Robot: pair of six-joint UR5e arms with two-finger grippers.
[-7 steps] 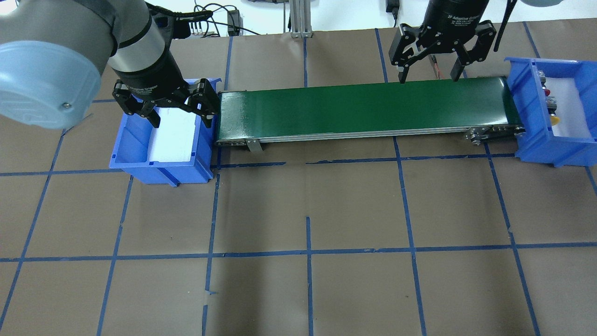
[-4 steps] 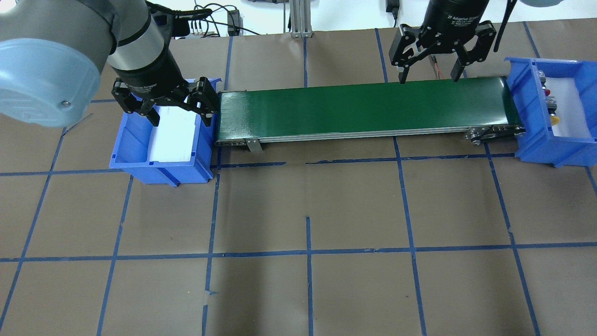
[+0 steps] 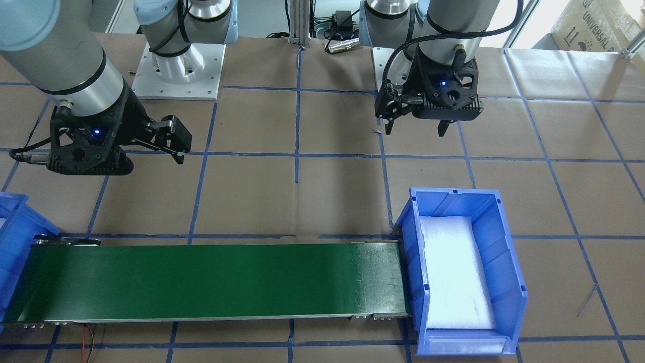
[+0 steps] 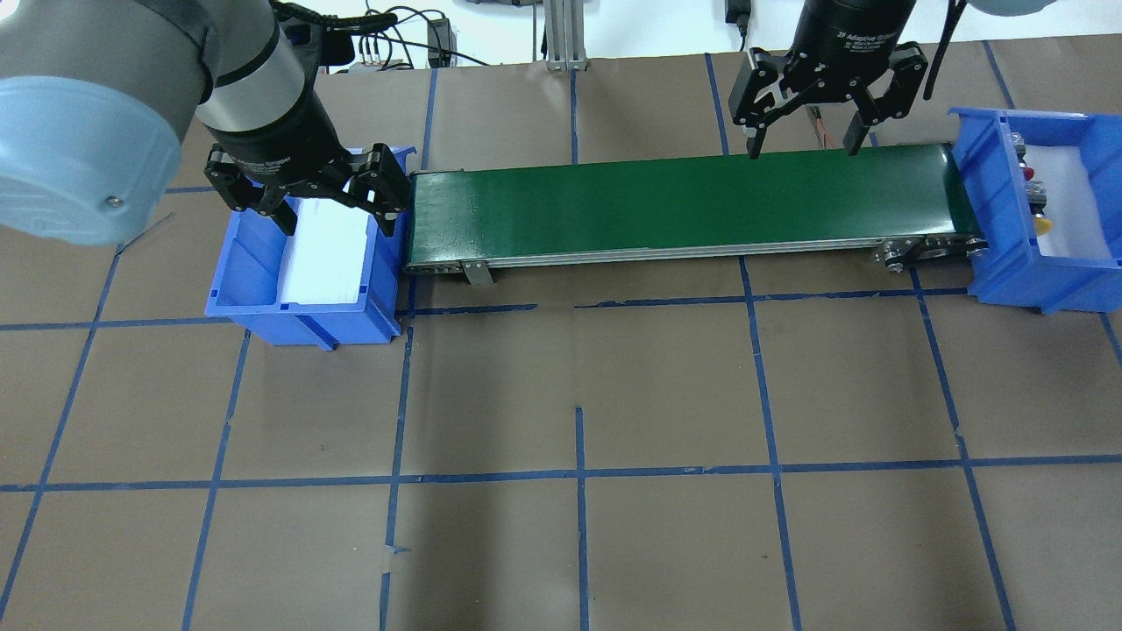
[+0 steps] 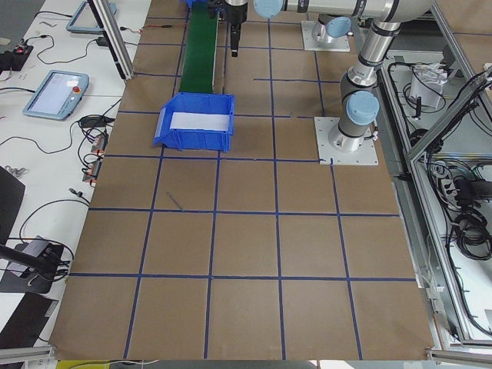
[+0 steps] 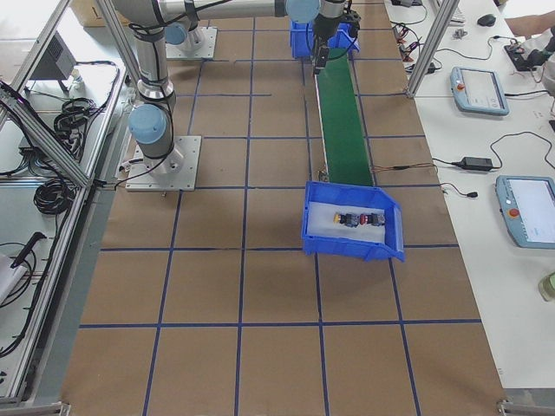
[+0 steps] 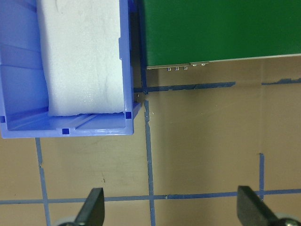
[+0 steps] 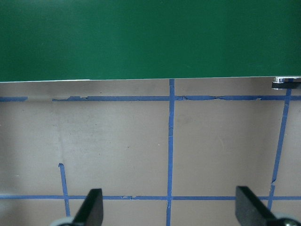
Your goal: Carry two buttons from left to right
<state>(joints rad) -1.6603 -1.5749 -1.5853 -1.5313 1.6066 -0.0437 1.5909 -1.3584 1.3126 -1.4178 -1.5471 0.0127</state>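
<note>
Blue bin (image 4: 990,263) past the belt (image 4: 684,206) holds the 2 buttons (image 4: 1037,197) end to end, rightward of the nearer right gripper (image 4: 801,149); it and the left gripper (image 4: 338,230) hang spread, empty

Glossy belt (image 4: 684,206), matt paper table (image 4: 666,386).

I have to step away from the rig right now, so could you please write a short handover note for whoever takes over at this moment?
Left gripper: open, empty, raised on the robot's side of the left bin.
Right gripper: open, empty, raised on the robot's side of the belt.
Red button and yellow button: both in the right bin.
Left bin shows only white foam; no button on the belt.
Done: both transported. Left: apparently nothing more to move.
</note>
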